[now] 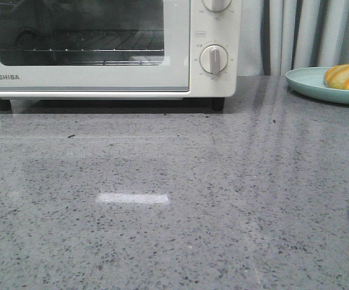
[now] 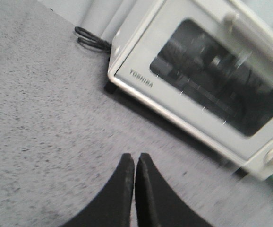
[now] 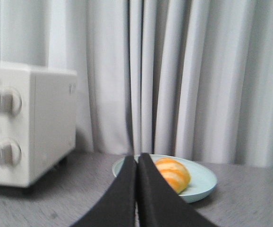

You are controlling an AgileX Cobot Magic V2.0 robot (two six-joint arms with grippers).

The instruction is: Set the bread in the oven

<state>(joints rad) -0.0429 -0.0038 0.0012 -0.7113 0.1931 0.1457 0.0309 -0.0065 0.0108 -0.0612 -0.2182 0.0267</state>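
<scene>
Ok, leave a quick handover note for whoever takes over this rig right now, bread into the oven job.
Left gripper: shut, empty, above the counter in front of the oven.
Right gripper: shut, empty, pointed toward the bread.
Bread lies on the pale blue plate, to the right of the oven on the counter.
Oven door is closed.
Done: nothing yet.
Left: open the door, pick up the bread, set it on the wire rack.

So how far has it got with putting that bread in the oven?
Nothing looks done yet. The bread lies on the pale plate, and the oven door is closed. Both the left gripper and right gripper are shut and empty. Opening, picking up and loading all remain.
</scene>
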